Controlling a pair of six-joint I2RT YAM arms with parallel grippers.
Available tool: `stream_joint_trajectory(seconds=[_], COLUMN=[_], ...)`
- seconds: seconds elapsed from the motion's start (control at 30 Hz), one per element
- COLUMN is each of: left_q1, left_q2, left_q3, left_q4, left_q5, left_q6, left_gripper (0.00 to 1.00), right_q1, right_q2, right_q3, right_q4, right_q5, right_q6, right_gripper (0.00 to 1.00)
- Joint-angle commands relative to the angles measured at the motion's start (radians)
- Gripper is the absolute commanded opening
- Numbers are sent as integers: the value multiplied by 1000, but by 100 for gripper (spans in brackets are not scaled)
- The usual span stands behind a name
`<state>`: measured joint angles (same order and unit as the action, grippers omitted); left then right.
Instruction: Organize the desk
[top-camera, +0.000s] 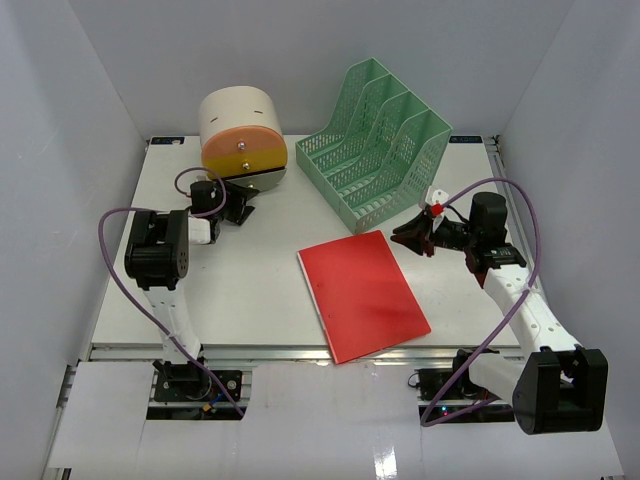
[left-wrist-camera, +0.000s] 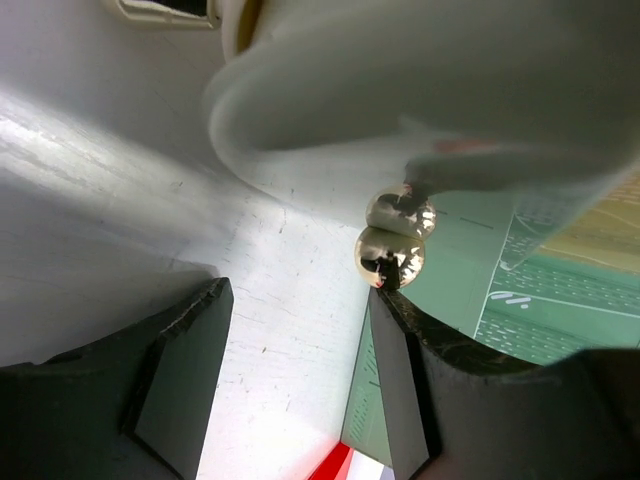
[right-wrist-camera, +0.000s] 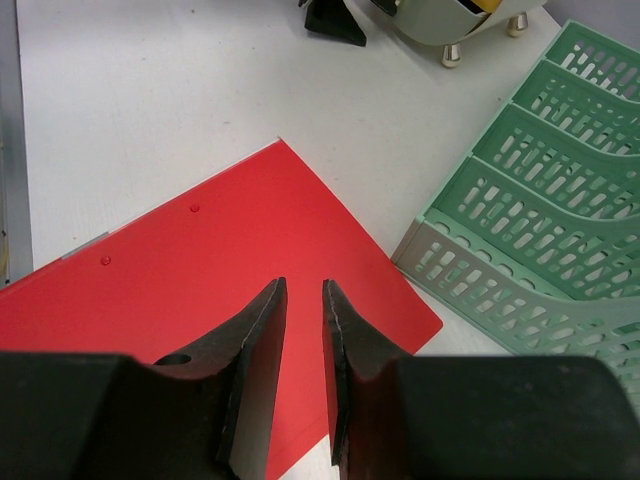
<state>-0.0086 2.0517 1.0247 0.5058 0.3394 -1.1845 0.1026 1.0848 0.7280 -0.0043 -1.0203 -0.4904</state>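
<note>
White surface spans the top view from the arm bases to the back wall; on it a beige round drawer box at back left, a green mesh file rack at back right, a red folder flat near the front edge. Left claw open, low by the box's base; shiny ball feet just ahead; nothing gripped. Right claw above the folder's corner near the rack; jaws nearly together, narrow slit, empty.

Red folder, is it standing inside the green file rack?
No, the red folder lies flat on the desk, outside the green file rack.
</note>
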Motion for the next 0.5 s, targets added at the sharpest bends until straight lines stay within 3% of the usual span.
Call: stream_joint_trajectory(seconds=[0.0, 0.17, 0.3, 0.47], left_q1=[9, 47, 44, 29], left_q2=[-70, -114, -148, -142], left_q3=[-41, -114, -224, -173], left_q4=[8, 65, 158, 90], left_q5=[-7, 0, -60, -127], left_q6=[0, -34, -171, -220], left_gripper=[70, 68, 64, 60], right_q1=[-17, -29, -32, -35], right_q2=[0, 3, 3, 6], right_q3=[5, 2, 2, 1], right_q4=[6, 6, 7, 9], right_q5=[-8, -9, -8, -8], right_q6=[-4, 3, 4, 4], right_gripper=[27, 27, 28, 28])
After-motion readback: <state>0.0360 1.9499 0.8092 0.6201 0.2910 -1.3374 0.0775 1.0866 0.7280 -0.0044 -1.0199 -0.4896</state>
